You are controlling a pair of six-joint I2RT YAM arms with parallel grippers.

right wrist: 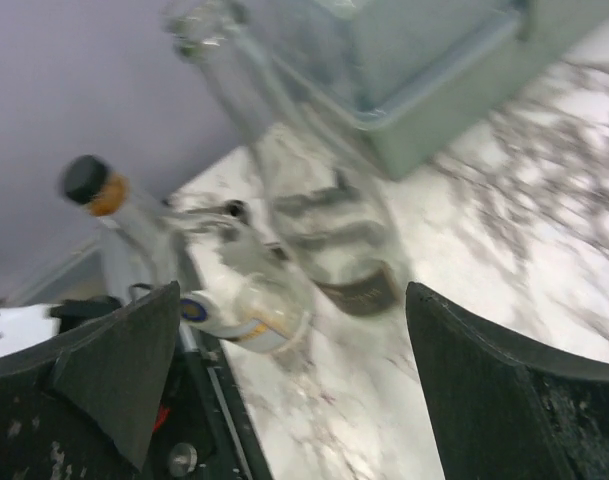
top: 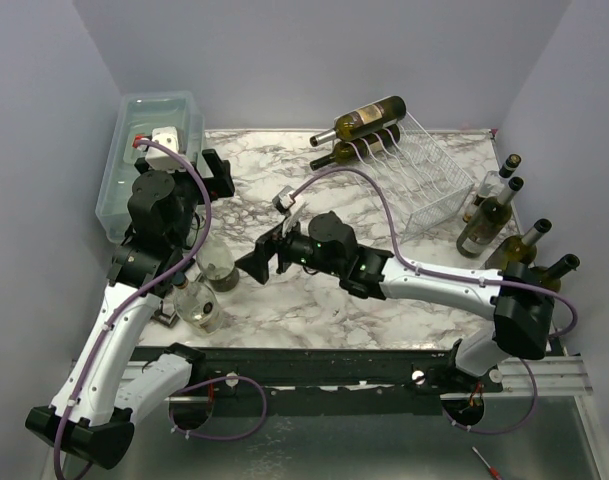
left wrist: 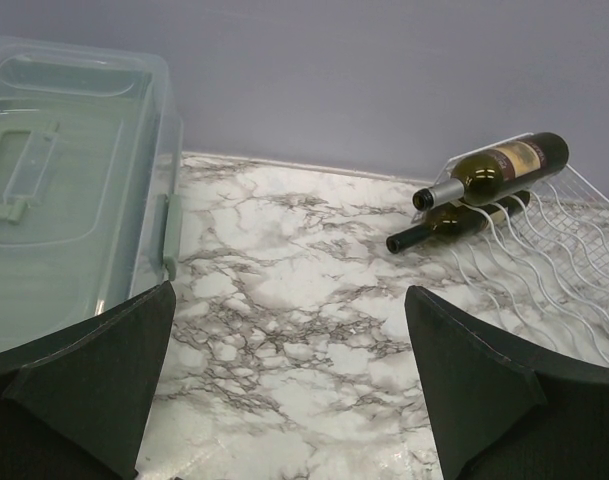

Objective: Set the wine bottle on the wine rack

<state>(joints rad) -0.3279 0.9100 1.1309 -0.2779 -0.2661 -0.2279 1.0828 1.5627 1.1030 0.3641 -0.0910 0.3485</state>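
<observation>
The white wire wine rack [top: 424, 178] stands at the back right and holds two dark bottles [top: 362, 120], one above the other, on its left end. It also shows in the left wrist view [left wrist: 544, 250]. Two clear glass bottles stand at the near left [top: 216, 266] [top: 200, 306]. My right gripper [top: 256, 262] is open and empty, reaching left toward them. In its blurred wrist view [right wrist: 293, 290] the taller clear bottle [right wrist: 319, 225] and a black-capped one [right wrist: 254, 300] lie ahead of the jaws. My left gripper [top: 216, 175] [left wrist: 289, 290] is open and empty above bare marble.
A translucent lidded bin [top: 149, 150] [left wrist: 64, 190] sits at the back left. Several more wine bottles [top: 489, 215] stand along the right edge, right of the rack. The left arm stands close beside the clear bottles.
</observation>
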